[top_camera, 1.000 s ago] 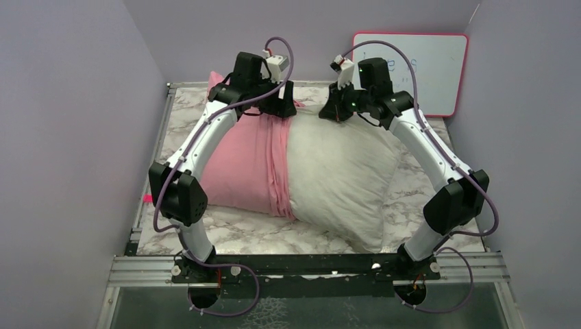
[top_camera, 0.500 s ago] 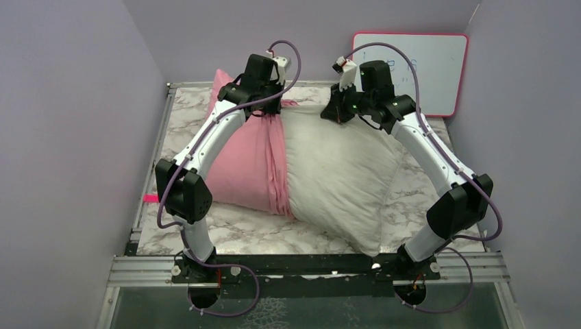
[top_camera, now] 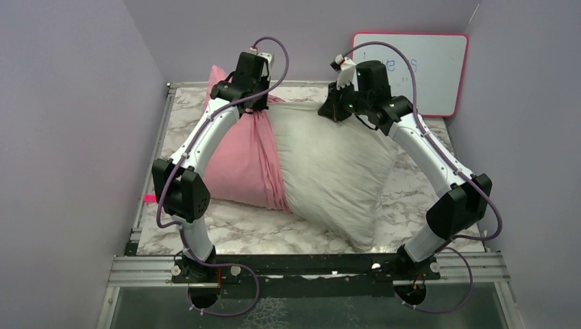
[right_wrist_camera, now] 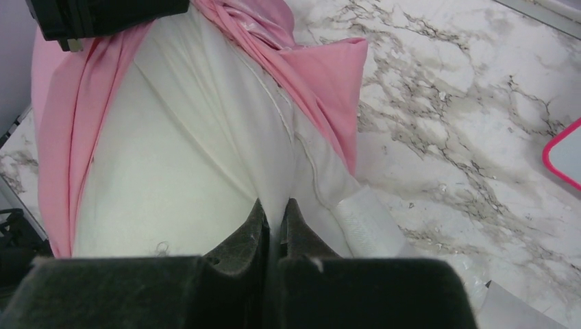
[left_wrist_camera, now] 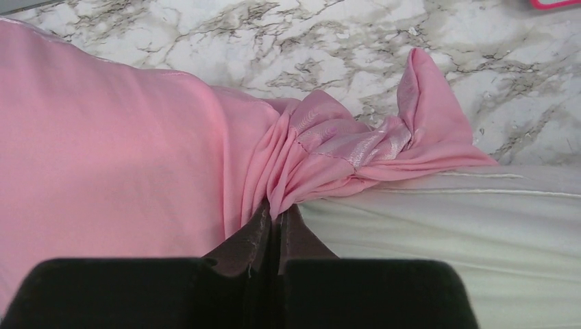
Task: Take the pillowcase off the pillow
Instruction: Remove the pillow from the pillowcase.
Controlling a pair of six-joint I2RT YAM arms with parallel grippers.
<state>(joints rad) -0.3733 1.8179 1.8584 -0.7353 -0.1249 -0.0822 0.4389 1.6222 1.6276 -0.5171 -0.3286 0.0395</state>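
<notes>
The white pillow (top_camera: 329, 171) lies across the marble table, its right part bare. The pink pillowcase (top_camera: 243, 161) covers only its left end, bunched in folds along the open edge. My left gripper (top_camera: 255, 104) is at the far edge and is shut on a gathered fold of the pillowcase (left_wrist_camera: 322, 147); its closed tips show in the left wrist view (left_wrist_camera: 275, 214). My right gripper (top_camera: 332, 110) is shut on a pinch of the pillow (right_wrist_camera: 205, 157) at its far edge, tips together (right_wrist_camera: 275, 214). The pillowcase (right_wrist_camera: 322, 75) trails beside that corner.
A whiteboard with a pink frame (top_camera: 425, 65) leans on the back wall at the right. Purple walls close in the table (top_camera: 233, 233) on the left, right and back. A black rail (top_camera: 308, 264) with the arm bases runs along the near edge.
My left gripper went from open to shut on the pillowcase's bunched edge and has pulled it left. The pink cover has slid left, baring more white pillow. The right gripper kept its hold.
</notes>
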